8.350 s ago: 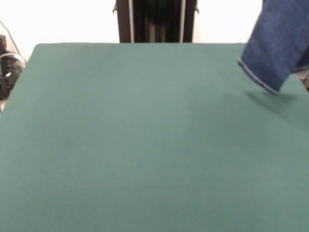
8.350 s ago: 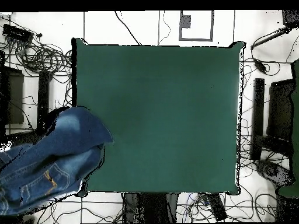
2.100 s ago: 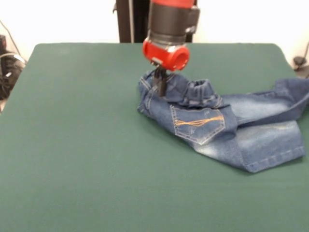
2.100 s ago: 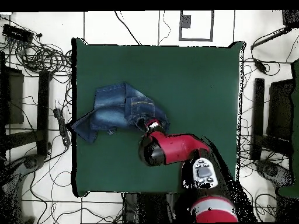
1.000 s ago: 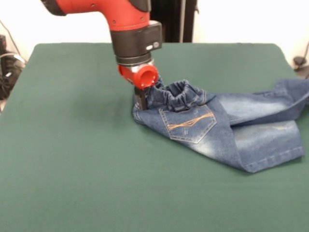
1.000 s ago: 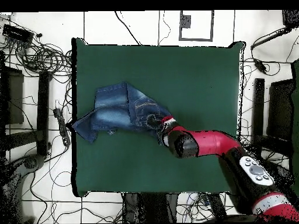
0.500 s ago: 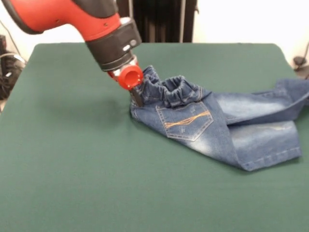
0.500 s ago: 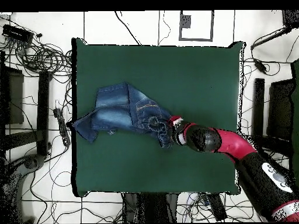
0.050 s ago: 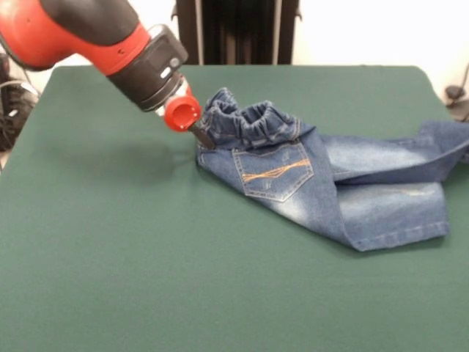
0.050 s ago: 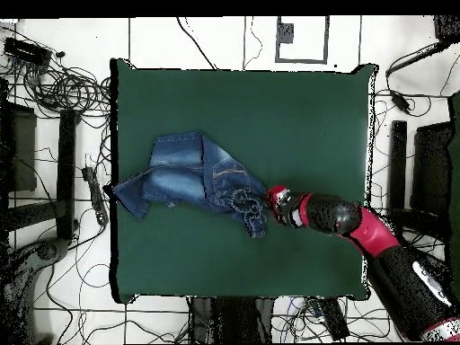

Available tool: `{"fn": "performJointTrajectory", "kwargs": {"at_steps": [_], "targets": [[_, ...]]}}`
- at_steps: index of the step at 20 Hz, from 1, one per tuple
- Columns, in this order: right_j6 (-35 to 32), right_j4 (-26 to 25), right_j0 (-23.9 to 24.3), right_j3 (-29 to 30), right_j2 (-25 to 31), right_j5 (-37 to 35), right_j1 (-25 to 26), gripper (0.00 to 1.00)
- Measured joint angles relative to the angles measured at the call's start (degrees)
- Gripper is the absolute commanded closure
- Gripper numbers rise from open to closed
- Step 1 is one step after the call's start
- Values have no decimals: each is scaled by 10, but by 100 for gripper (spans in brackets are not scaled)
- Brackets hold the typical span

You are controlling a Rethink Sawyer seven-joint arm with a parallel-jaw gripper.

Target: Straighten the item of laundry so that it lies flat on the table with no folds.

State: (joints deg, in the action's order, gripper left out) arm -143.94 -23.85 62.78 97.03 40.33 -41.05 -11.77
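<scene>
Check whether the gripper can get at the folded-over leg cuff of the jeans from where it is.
Probably yes: the gripper sits at the jeans' waistband, and nothing stands between it and the cuff.

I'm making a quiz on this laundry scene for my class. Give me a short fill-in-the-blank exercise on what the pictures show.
1. The jeans lie on a dark ____ table.
2. The end effector meets the jeans at their gathered ____.
3. The stitching on the back pocket is ____.
4. The jeans are not yet flat: one leg is ____ over the other.

Missing words: green; waistband; orange; folded
</scene>
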Motion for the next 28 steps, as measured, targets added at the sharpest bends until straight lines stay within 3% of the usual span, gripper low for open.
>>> {"fn": "performJointTrajectory", "kwargs": {"at_steps": [14,28], "targets": [[74,68,30,-106,19,-171,108,100],[111,70,19,-153,22,-241,121,100]]}}
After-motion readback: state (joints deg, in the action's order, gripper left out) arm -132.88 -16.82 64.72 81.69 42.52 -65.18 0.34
